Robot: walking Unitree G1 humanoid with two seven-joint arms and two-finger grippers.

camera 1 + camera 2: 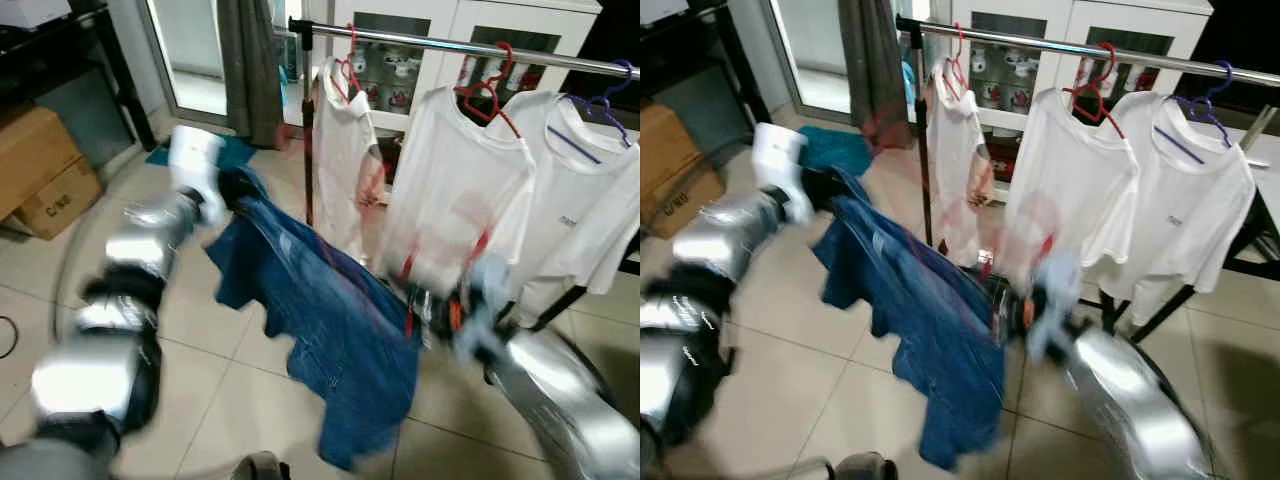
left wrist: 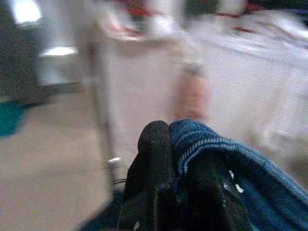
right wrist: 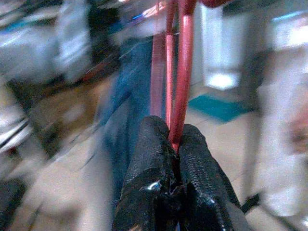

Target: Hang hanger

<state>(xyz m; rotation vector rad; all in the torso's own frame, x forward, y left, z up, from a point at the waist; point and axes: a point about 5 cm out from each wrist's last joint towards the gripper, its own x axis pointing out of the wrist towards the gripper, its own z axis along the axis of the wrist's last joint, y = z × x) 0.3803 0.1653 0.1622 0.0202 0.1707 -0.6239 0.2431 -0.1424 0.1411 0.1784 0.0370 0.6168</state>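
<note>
Left gripper (image 2: 180, 159): fingers are pressing together on a folded edge of the denim garment (image 1: 330, 310), holding it up at the robot's left.
Right gripper (image 3: 173, 144): fingers are pinching the thin red bars of the red hanger (image 3: 175, 72), which is rising straight up out of the fingertips.
Denim garment: blue, is draping between the two grippers and sagging below both toward the tiled floor (image 1: 230, 390); it is running from the left gripper across to the right one.
Red hanger: is sitting in the right gripper's grip, beside the denim; its hook end is too blurred to place.
Rail (image 1: 450, 45): silver, is crossing above and beyond both grippers.
White shirts (image 1: 460, 200): three are hanging on the rail, just behind the right gripper.
Cardboard box (image 1: 45, 170): is standing on the floor, well outside the left gripper.
</note>
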